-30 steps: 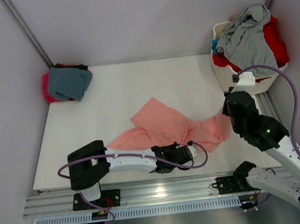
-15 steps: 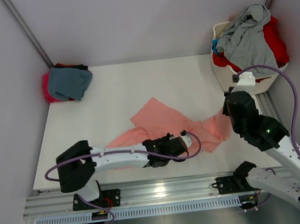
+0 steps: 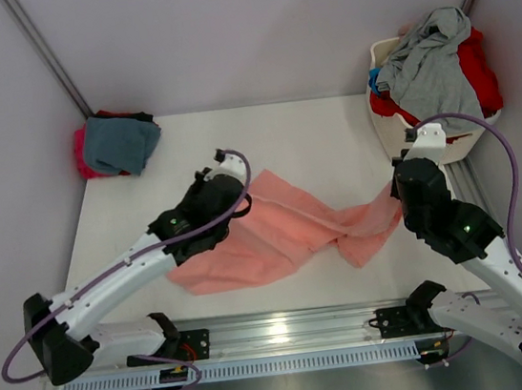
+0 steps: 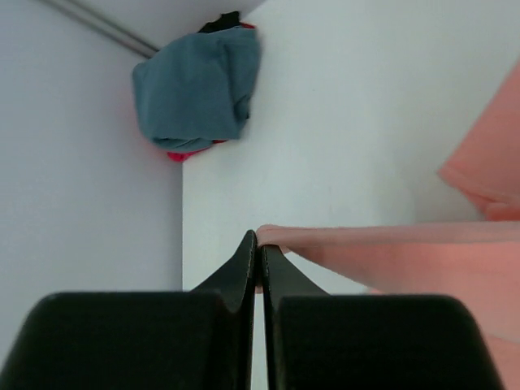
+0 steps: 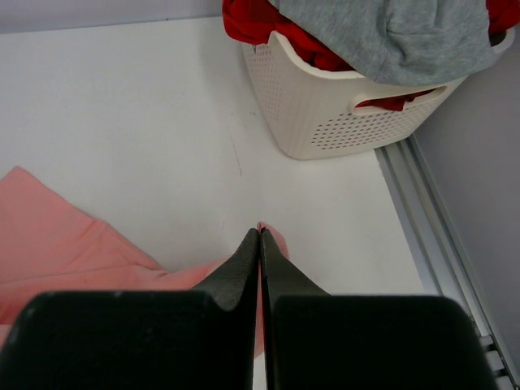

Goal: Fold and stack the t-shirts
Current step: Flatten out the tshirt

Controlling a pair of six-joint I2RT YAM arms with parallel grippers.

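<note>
**Near field.** Both arms reach in from the near edge of the desk (image 3: 330,138) over a salmon-pink t-shirt (image 3: 286,235). The shirt lies crumpled across the near middle of the desk. It runs from the left arm's wrist to the right arm's wrist, with a twisted fold right of centre.

**Left arm.** The left fingers (image 4: 240,268) are pressed together, and an edge of the salmon-pink cloth is pinched between their tips. In the left wrist view this edge is drawn out to the right as a straight band.

**Right arm.** The right fingers (image 5: 237,272) are likewise closed to a thin slit. A corner of the same shirt is gripped at their tips, near the right side of the desk.

**Far left corner.** A teal-blue t-shirt (image 3: 118,144) lies on top of a small pile. Magenta cloth (image 3: 81,159) shows at its left, and black cloth (image 3: 135,116) shows at its far side. The pile lies well apart from the salmon-pink t-shirt, with bare desk between them.

**Far right corner.** A white slotted laundry basket (image 5: 349,122) stands on the desk. A grey t-shirt (image 3: 431,62) is draped over its top. Red cloth (image 3: 478,70) is heaped beneath the grey shirt and spills over the rim. A small patch of blue cloth (image 3: 376,81) shows at the basket's left rim. The basket is just beyond the gripped corner and does not touch it.
</note>
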